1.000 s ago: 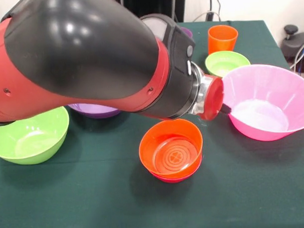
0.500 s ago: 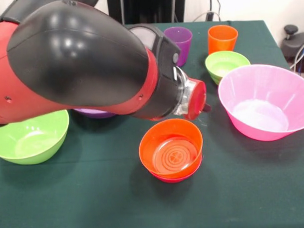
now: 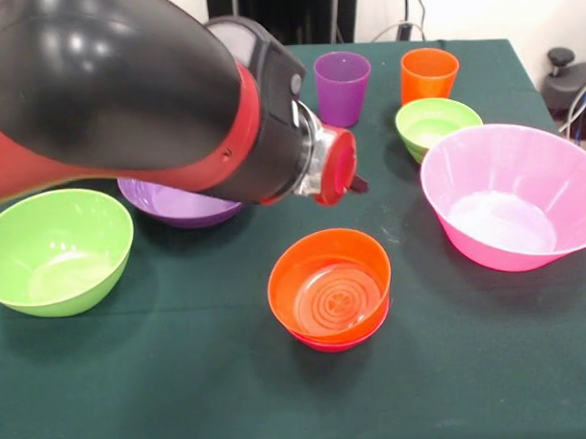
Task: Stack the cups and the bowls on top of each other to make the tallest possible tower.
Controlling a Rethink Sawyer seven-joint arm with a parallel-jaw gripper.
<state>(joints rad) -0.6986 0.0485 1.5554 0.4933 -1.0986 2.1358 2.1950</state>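
Observation:
The tower stands at the table's middle: a small orange bowl (image 3: pixel 329 284) nested in a small red-magenta bowl (image 3: pixel 343 341), of which only the lower rim shows. My arm comes in from the left, and its gripper end (image 3: pixel 353 185) hangs above and behind the tower, apart from it. A purple cup (image 3: pixel 342 87) and an orange cup (image 3: pixel 428 74) stand upright at the far side. A small green bowl (image 3: pixel 437 124) sits in front of the orange cup. The yellow cup and the large orange bowl are out of view.
A huge pink bowl (image 3: pixel 514 197) sits at the right. A large lime green bowl (image 3: pixel 55 249) sits at the left. A purple bowl (image 3: pixel 182 204) lies partly under my arm. The dark green table's right edge (image 3: pixel 534 86) is near the pink bowl.
My arm has swung left and back, away from the pink bowl. The purple cup and more of the purple bowl have come into sight. The bowls have not moved.

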